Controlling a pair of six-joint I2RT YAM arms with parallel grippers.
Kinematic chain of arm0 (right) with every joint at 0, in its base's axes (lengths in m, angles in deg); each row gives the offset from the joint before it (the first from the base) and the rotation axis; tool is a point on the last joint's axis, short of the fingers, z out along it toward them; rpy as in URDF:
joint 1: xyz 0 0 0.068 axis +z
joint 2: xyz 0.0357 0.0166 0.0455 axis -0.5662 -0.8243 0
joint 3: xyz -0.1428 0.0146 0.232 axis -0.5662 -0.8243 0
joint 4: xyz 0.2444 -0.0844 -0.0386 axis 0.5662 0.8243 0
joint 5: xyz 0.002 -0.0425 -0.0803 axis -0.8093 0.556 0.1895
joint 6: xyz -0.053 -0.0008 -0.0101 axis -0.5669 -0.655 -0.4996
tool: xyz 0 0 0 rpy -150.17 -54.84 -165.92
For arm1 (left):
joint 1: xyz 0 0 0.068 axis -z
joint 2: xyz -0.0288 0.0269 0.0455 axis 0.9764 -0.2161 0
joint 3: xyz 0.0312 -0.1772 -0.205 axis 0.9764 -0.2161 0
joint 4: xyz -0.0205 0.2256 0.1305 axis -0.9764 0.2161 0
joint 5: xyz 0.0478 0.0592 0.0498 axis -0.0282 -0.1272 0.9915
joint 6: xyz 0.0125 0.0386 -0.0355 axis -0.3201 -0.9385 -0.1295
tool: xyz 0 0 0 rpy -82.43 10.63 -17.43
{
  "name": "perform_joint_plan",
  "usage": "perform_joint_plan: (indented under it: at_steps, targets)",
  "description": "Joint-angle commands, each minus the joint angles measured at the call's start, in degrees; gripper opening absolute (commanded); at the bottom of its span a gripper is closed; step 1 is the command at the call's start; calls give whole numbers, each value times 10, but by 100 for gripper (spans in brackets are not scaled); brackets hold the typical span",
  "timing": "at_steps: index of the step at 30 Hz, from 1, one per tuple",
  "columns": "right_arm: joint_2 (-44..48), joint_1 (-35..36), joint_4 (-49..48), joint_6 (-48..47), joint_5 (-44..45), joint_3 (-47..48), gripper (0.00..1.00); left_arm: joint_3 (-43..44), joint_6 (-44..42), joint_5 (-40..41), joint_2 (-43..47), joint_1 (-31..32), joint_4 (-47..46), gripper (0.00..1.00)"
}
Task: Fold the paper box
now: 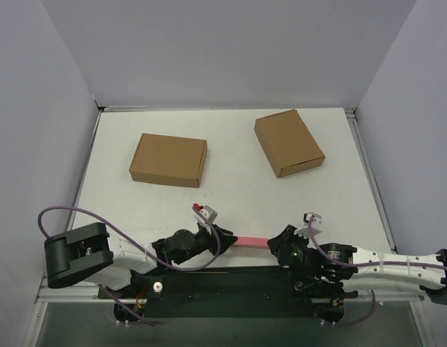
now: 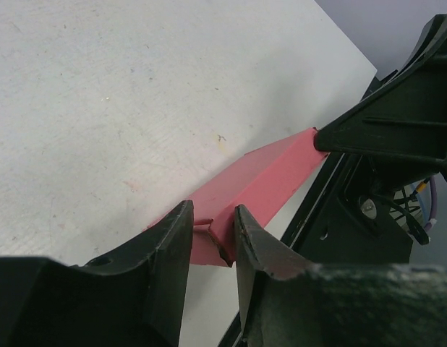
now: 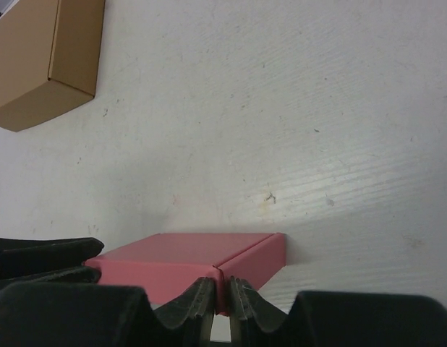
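The paper box (image 1: 251,241) is a pink, low rectangular box held up near the table's front edge between my two grippers. In the left wrist view one end of the paper box (image 2: 260,181) reaches between my left gripper (image 2: 213,231) jaws. Its corner wall leans on the right finger and a gap shows at the left finger, so the jaws stand open around it. In the right wrist view my right gripper (image 3: 222,300) is shut on the thin corner seam of the paper box (image 3: 180,253). From above, the left gripper (image 1: 227,237) and right gripper (image 1: 275,246) face each other across the box.
Two closed brown cardboard boxes lie farther back, one at left (image 1: 168,160) and one at right (image 1: 288,142); the left one (image 3: 43,58) shows in the right wrist view. The black base rail (image 1: 231,278) runs just in front of the grippers. White walls enclose the table.
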Motion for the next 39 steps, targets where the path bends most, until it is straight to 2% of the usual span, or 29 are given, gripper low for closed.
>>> perform_joint_plan:
  at_steps: [1,12,16,20,24,25,28,30,32,33,35,36,38,39]
  targets:
    - [-56,36,8,11,-16,-13,18,-38,1,-5,-9,23,170,41]
    - [-71,63,-11,-6,13,-6,46,-24,4,-1,5,34,197,55]
    - [-62,62,-13,-27,30,-9,55,-11,-4,-8,-15,33,196,57]
    - [-71,49,-14,-49,18,-11,68,-5,-2,-23,-17,33,191,58]
    - [-86,-21,-56,-134,-40,-11,75,18,-1,-44,3,7,215,60]
    - [-94,-76,-69,-166,-60,-10,75,21,-3,-52,20,-12,223,61]
    - [-107,-159,-103,-263,-107,6,77,44,-10,-69,70,-50,271,62]
    - [-114,-206,-119,-333,-141,22,80,59,-17,-71,115,-94,334,64]
    - [-124,-289,-144,-398,-173,26,81,80,-19,-83,147,-158,396,67]
    - [-126,-318,-152,-417,-213,30,82,88,-21,-92,178,-185,417,67]
    - [-126,-391,-160,-451,-235,36,82,111,-23,-110,212,-232,485,69]
    - [-115,-413,-160,-482,-251,39,82,119,-24,-110,246,-277,510,73]
    - [-100,-479,-161,-506,-275,46,83,147,-28,-102,278,-316,595,77]
    - [-79,-505,-161,-527,-286,49,84,158,-27,-91,303,-345,626,82]
